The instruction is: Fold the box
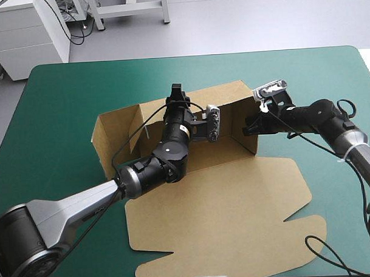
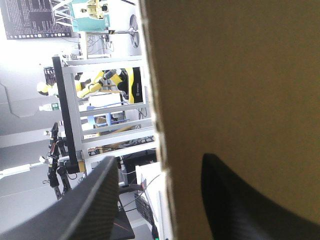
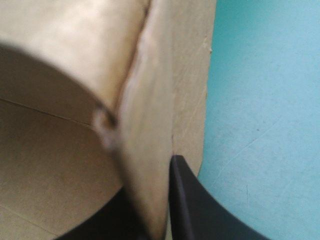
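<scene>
While the box [image 1: 213, 154] sits at the middle of the table [image 1: 74, 87], we find it half built. Walls stand at 9, 12 and 3 o'clock, and the broad lid panel [image 1: 236, 209] lies flat on the teal-green cover toward 6 o'clock.

The left end effector [image 2: 160, 162] reaches across the tray to the far wall [image 1: 229, 103] at 12 o'clock. Its black fingers [image 2: 95, 200] are spread, one on each side of that wall's top edge, straddling it without clamping.

Over at 3 o'clock, the right end effector [image 3: 150, 192] is pressed nearly together on the side wall [image 3: 150, 100], pinching the brown board, with bare teal-green cover just outside it.

We judge this to be the wall-raising and tucking stage: the tray has its shape, but nothing looks locked yet. The next move calls for care. The right pinch has to hold the 3 o'clock wall upright while the left takes hold of the 12 o'clock wall or presses its edge inward. If either wall springs back, the corner they share may open. The lid panel at 6 o'clock needs nothing for now.
</scene>
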You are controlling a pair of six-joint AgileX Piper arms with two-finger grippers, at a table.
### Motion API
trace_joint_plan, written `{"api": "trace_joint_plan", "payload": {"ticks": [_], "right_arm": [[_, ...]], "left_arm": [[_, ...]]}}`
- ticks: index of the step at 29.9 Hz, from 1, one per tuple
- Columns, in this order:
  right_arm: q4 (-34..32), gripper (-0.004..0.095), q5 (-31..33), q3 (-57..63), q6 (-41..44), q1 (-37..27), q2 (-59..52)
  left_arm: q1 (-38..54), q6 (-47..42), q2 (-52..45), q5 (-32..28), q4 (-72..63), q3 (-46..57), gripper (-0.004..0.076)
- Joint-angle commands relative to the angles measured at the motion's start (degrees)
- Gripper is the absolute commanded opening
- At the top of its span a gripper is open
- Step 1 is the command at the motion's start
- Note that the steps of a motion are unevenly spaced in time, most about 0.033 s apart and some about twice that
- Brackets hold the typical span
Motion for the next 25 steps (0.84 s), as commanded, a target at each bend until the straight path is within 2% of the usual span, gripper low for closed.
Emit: {"api": "trace_joint_plan", "payload": {"ticks": [1,5,12,17,22,23,25], "right_arm": [[1.23,0.0001,3.6,-0.28,4.43,0.82,-0.92],[0.03,0.0001,2.23,-0.32,7.59,0.82,-0.92],[-5.04,0.0001,0.97,-2.06,14.03,0.82,-0.92],[-9.79,0.0001,0.97,-4.84,19.23,0.82,-0.92],[-11.35,0.0001,1.23,-5.9,21.28,0.82,-0.92],[-11.35,0.0001,1.23,-5.9,21.28,0.82,-0.92],[-11.5,0.0001,1.61,-5.9,21.28,0.82,-0.92]], "left_arm": [[-1.07,-2.8,-2.29,1.89,4.94,-1.34,0.0379],[-3.68,-3.24,-2.41,4.85,8.44,-1.34,0.0365],[-8.35,-11.76,-2.63,5.89,11.82,-1.34,0.0366],[-12.59,-11.86,-3.54,10.08,11.92,-1.34,0.0366],[-16.61,-12.1,-4.67,14.21,11.48,-1.34,0.0363],[-17.45,-12.26,-5.31,15.12,11.31,-1.34,0.0348],[-18.58,-13.2,-6.37,15.95,11.2,-1.45,0.0263]]}}
